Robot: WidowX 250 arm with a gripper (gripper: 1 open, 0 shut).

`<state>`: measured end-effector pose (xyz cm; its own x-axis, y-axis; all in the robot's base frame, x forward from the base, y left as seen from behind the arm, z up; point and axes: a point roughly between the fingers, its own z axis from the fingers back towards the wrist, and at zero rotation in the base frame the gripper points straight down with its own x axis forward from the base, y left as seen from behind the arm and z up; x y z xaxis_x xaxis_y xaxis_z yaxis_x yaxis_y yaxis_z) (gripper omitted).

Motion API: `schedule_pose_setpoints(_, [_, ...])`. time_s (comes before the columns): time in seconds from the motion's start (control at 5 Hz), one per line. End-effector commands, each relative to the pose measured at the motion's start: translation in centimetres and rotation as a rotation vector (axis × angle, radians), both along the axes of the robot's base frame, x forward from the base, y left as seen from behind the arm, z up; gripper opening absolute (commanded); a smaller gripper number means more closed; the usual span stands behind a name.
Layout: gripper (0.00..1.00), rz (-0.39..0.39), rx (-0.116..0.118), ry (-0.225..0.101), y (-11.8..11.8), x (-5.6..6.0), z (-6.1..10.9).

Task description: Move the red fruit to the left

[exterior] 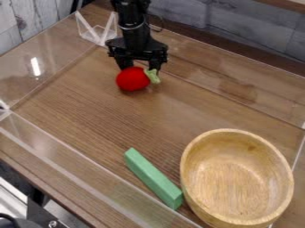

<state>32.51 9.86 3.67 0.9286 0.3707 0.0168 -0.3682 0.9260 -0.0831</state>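
Observation:
The red fruit [132, 79] is a small round toy with a pale green leafy stub on its right side. It sits low over the wooden tabletop in the upper middle of the camera view. My black gripper [136, 65] comes down from above and its fingers straddle the top of the fruit, shut on it. The fruit's lower half shows below the fingers.
A flat green rectangular block [152, 178] lies near the front edge. A wooden bowl [237, 178] stands at the front right. Clear plastic walls [48, 44] ring the wooden table. A clear folded stand [93, 31] sits at the back left.

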Motion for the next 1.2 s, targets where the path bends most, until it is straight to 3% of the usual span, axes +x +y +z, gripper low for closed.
schedule_pose_setpoints(0.0, [1.0,-0.022,0.021,-0.087,0.4,0.6,3.3])
schedule_pose_setpoints(0.4, [1.0,-0.002,0.004,-0.101,-1.4,-0.1,3.5])
schedule_pose_setpoints(0.8, [1.0,0.113,-0.01,-0.125,-4.4,1.0,6.0])
schedule_pose_setpoints(1.0, [1.0,0.115,-0.008,-0.121,-4.1,1.5,7.0])
